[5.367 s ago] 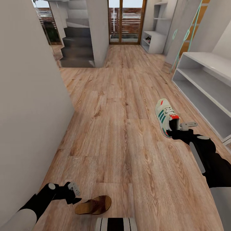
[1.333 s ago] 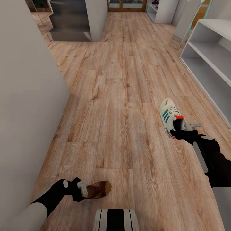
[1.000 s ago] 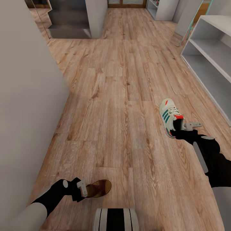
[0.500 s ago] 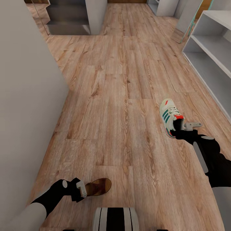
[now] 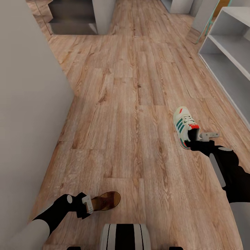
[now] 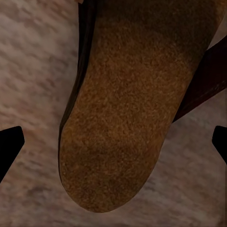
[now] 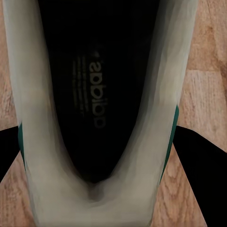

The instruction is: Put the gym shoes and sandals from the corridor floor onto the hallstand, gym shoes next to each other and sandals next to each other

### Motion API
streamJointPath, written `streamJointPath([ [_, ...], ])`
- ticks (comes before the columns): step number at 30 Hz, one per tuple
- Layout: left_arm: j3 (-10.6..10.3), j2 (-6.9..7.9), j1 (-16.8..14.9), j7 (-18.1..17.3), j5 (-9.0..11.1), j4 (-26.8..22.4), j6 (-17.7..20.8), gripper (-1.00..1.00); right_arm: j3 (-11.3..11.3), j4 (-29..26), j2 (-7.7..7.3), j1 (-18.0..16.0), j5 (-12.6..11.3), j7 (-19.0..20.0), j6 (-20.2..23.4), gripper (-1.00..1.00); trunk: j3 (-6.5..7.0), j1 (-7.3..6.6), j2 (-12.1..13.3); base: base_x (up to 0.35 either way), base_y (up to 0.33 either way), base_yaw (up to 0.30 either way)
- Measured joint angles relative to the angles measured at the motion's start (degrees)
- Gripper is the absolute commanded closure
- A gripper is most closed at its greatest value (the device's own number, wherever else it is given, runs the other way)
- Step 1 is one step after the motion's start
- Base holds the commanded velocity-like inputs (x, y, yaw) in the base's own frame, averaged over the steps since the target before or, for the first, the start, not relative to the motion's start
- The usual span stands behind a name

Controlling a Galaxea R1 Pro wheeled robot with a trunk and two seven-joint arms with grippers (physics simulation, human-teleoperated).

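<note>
Fingers of right gripper [image 5: 193, 140] clamp gym shoe [image 5: 184, 126]; left gripper [image 5: 87, 205] spread (astride sandal [image 5: 106, 200]).

Light brown wood-grain plank floor [image 5: 125, 104]: white green-striped lace-up sneaker [image 5: 183, 125] at right; brown leather sandal [image 5: 106, 200] near bottom edge.

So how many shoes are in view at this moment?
2: one gym shoe at the right gripper, one sandal at the left gripper. Others may be out of frame.
</note>
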Motion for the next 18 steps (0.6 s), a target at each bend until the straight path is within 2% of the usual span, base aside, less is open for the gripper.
streamJointPath([
  [14,0.0,-0.02,0.0,0.0,0.0,0.0,0.0,-1.0,-0.1,0.0,0.01,-0.02,0.01,0.0,0.0,1.0,-0.01,0.0,0.0,0.0,0.0,0.0],
  [18,0.0,0.07,0.0,0.0,-0.05,0.0,0.04,-1.0,-0.1,0.0,0.01,0.01,0.01,0.0,0.0,1.0,-0.67,0.07,-0.04,0.0,0.0,0.0],
])
